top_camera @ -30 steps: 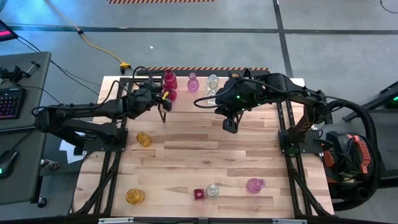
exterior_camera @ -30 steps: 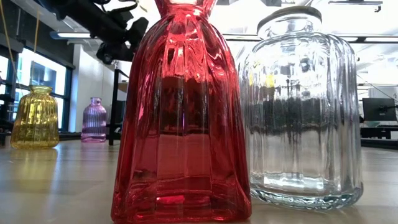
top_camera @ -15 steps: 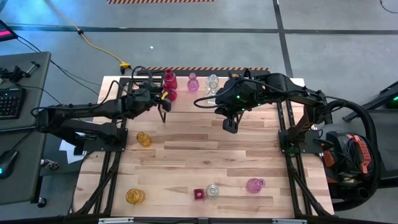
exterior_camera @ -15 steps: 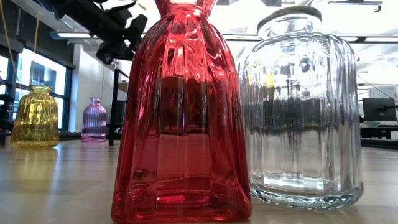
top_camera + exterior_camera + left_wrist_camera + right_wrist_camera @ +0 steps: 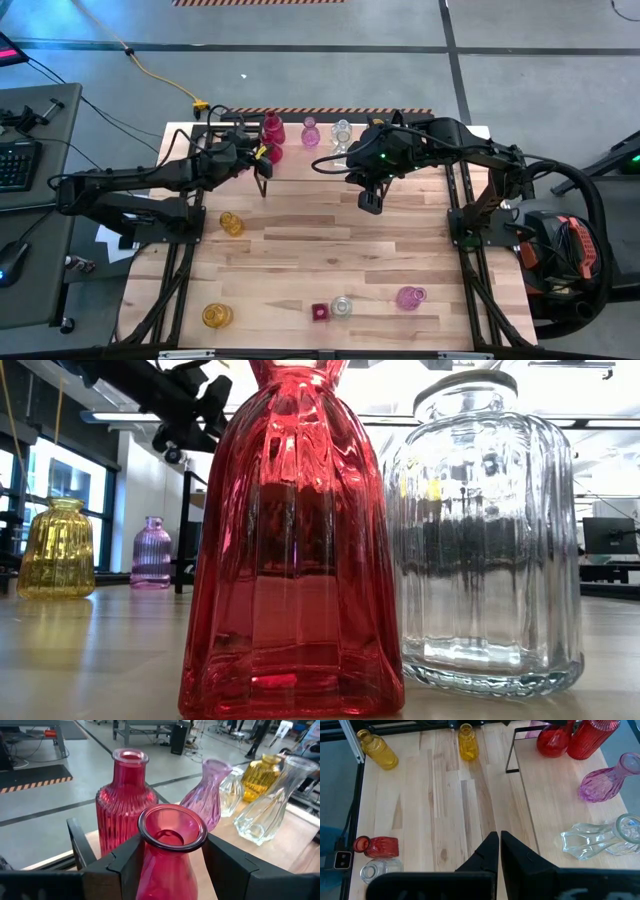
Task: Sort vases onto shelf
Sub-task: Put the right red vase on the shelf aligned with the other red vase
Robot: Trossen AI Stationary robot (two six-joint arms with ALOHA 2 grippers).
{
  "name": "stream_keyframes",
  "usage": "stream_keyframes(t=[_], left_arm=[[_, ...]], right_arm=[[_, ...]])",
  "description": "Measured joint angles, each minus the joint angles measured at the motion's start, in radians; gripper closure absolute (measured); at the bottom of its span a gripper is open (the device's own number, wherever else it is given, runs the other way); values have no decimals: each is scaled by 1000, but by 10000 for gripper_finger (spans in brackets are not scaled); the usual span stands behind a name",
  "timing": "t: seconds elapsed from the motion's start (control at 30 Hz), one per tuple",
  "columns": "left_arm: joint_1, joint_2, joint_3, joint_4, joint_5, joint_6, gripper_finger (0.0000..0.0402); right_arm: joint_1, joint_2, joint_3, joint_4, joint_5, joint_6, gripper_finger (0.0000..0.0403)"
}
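Glass: round red vase (image 5: 167,855) between left gripper (image 5: 167,870) fingers, clamped at shoulder, on shelf (image 5: 400,150) beside ribbed red bottle (image 5: 122,805). Light, rigid, slippery, breakable; grip below flared neck. Right gripper (image 5: 495,851) fingers together, hovering over worktop (image 5: 330,250).

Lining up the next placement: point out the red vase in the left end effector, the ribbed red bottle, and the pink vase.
Red vase (image 5: 171,832), left wrist view, its rim.
Ribbed red bottle (image 5: 125,812), left wrist view, its body.
Pink vase (image 5: 207,800), left wrist view, its body.
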Motion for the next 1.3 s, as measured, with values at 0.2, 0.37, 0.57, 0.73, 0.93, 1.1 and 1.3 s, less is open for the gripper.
stream_keyframes(t=[0.2,0.37,0.57,0.73,0.93,1.1,1.3], left_arm=[[0,15,0,-13,-8,1,215],[0,18,0,-12,-25,1,215],[0,18,0,-10,-27,1,215],[0,18,0,-9,-15,-2,215],[0,18,0,-9,-14,-6,215],[0,18,0,-9,-13,1,215],[0,18,0,-9,-11,1,215]], right_arm=[[0,0,0,0,0,0,402],[0,0,0,-49,0,8,402],[0,0,0,-161,0,12,402],[1,-21,-10,-224,19,52,402],[37,-212,-399,-24,45,119,402],[62,-486,-928,442,31,236,402],[62,-712,-1436,983,34,317,402]])
